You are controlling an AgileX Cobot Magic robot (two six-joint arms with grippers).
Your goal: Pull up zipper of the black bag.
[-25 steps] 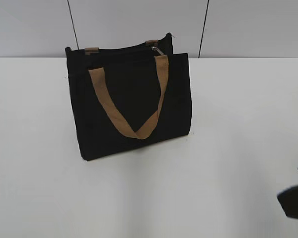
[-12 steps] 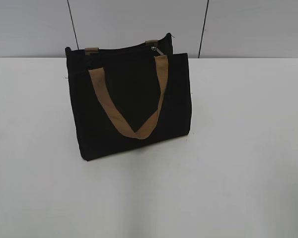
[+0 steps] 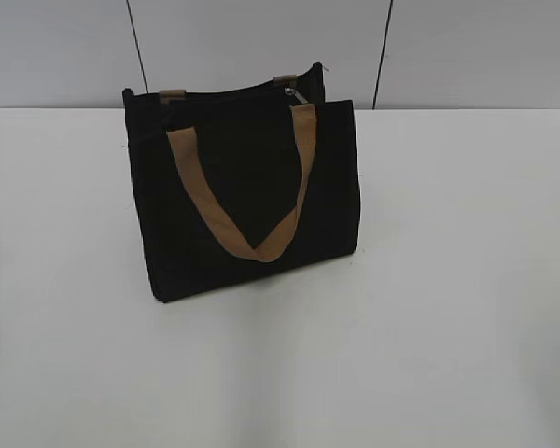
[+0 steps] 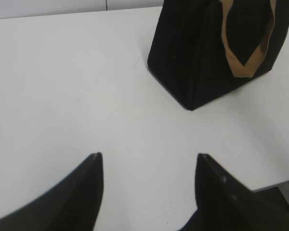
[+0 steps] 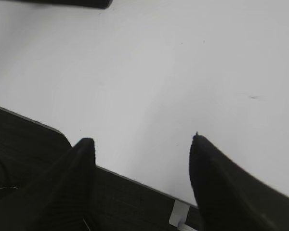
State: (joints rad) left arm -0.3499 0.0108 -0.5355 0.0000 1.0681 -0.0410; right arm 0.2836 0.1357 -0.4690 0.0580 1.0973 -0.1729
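While the black bag [image 3: 247, 191] stood upright toward the back of the white table [image 3: 448, 280], close to the far edge where the grey wall began, wide bare tabletop lay on every other side of it. Its tan strap handle [image 3: 252, 187] hung slack down the front panel in a V. Along the top edge ran the zipper [image 3: 233, 95], its small silver pull [image 3: 295, 94] sitting near the right end of the track.

Neither arm showed in the exterior view. Seen from its wrist, the left gripper [image 4: 149, 166] hung low over the table, fingers spread wide and holding nothing; the bag [image 4: 216, 53] was well apart from it, up and to the right, and the table's near edge cut across the lower right corner. The right gripper [image 5: 142, 149] was likewise spread and empty, poised right at the table's front edge, with dark floor below it and only a sliver of the bag [image 5: 67, 3] at the top of that view.
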